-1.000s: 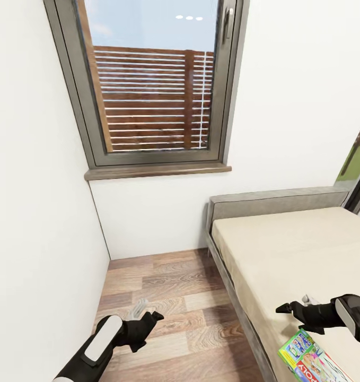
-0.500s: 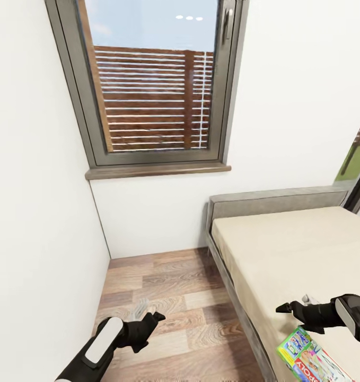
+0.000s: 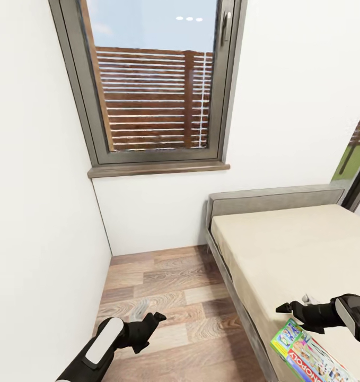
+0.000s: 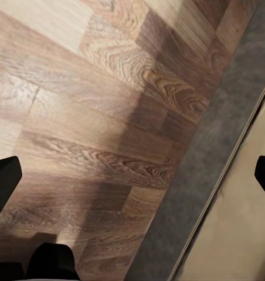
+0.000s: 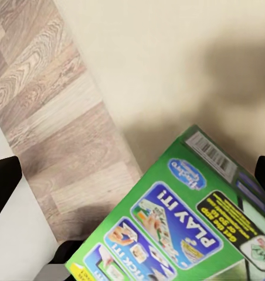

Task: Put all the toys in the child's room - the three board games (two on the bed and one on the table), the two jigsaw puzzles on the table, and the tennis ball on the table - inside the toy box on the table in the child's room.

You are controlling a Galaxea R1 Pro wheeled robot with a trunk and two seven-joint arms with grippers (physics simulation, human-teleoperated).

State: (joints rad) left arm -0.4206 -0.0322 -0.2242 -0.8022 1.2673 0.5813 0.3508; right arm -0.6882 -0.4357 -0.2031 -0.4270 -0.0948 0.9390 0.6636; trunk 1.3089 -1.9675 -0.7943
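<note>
Right gripper (image 3: pixel 292 306): hanging wide open over the bed (image 3: pixel 286 249).
Left gripper (image 3: pixel 148 318): hanging open above the floor (image 3: pixel 164 286).
Game (image 3: pixel 307 358): lying at the bed's near edge.

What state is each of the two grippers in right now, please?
Left gripper: open, empty, above the wood floor.
Right gripper: open, empty, above the bed near the green board game.

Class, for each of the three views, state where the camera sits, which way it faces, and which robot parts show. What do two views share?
Head view: on the head, facing down at the window, bed; both arms show.
Left wrist view: on the left arm, facing the floor; fingertips show.
Right wrist view: over the Monopoly box; fingertips show.
Shared: Monopoly box, head and right wrist views.
</note>
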